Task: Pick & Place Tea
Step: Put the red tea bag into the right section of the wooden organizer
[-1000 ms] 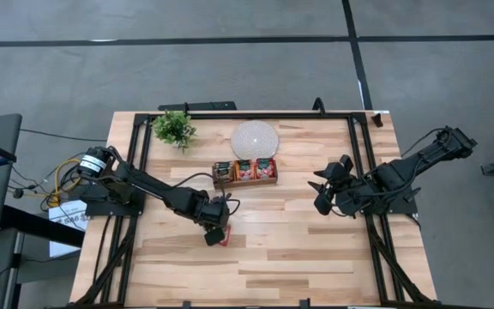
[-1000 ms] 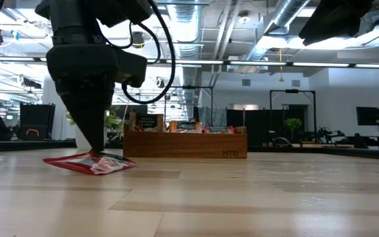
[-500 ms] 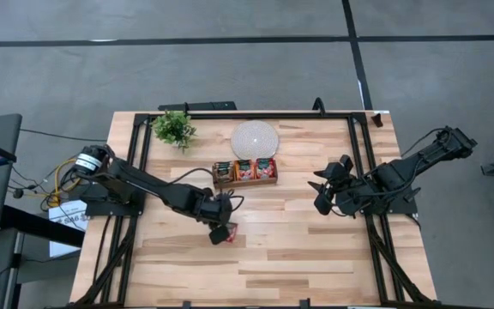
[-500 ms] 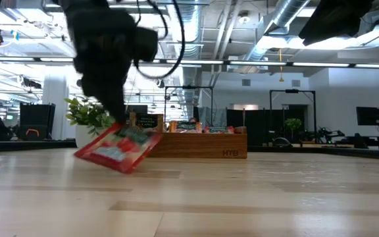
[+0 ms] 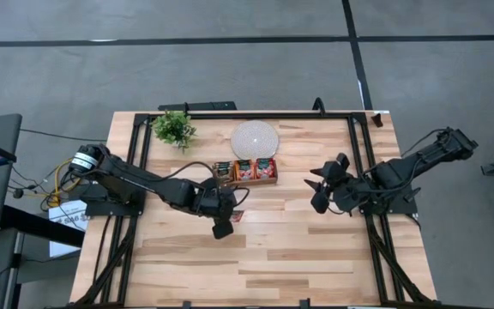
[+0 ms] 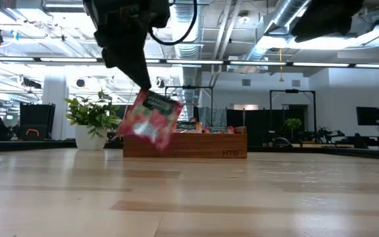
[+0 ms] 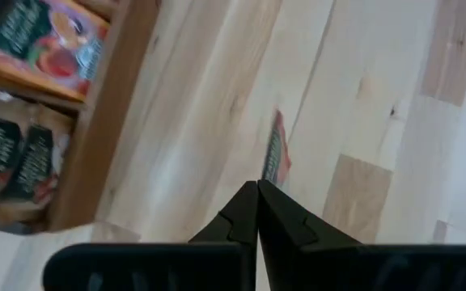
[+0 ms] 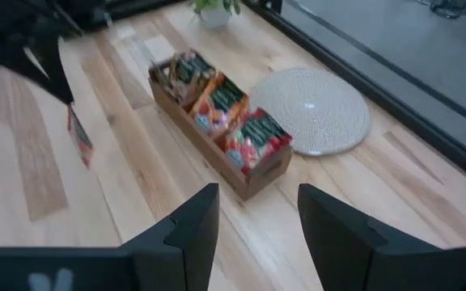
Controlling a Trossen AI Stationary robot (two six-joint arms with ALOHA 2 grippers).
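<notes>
My left gripper [image 6: 143, 87] is shut on a red tea sachet [image 6: 151, 118], which hangs in the air in front of the brown wooden tray [image 6: 196, 145]. In the high view the left gripper [image 5: 227, 221] and the sachet [image 5: 237, 216] are a little toward the near edge from the tray [image 5: 245, 182]. The left wrist view shows the sachet edge-on [image 7: 277, 152]. More sachets [image 8: 221, 101] stand in the tray's three compartments. My right gripper [image 5: 318, 190] is open and empty to the right of the tray; it also shows in its own wrist view [image 8: 257, 230]. My left gripper pinches the sachet's upper edge [image 6: 147, 95] between its two fingers, which come from above and point down. The sachet hangs below the fingers, tilted and lifted clear of the table. In the left wrist view it sticks out edge-on [image 7: 272, 171] past the shut fingertips.
A round white disc [image 5: 255, 137] lies just beyond the tray toward the far edge. A small potted plant [image 5: 173, 129] stands at the far left; it also shows in the low view [image 6: 92, 117]. Bare wood lies toward the near edge [image 5: 273, 257].
My left gripper has risen and gone toward the far edge and the tray. The sachet, which lay flat on the table under the fingers, has been lifted clear and now hangs tilted below them.
</notes>
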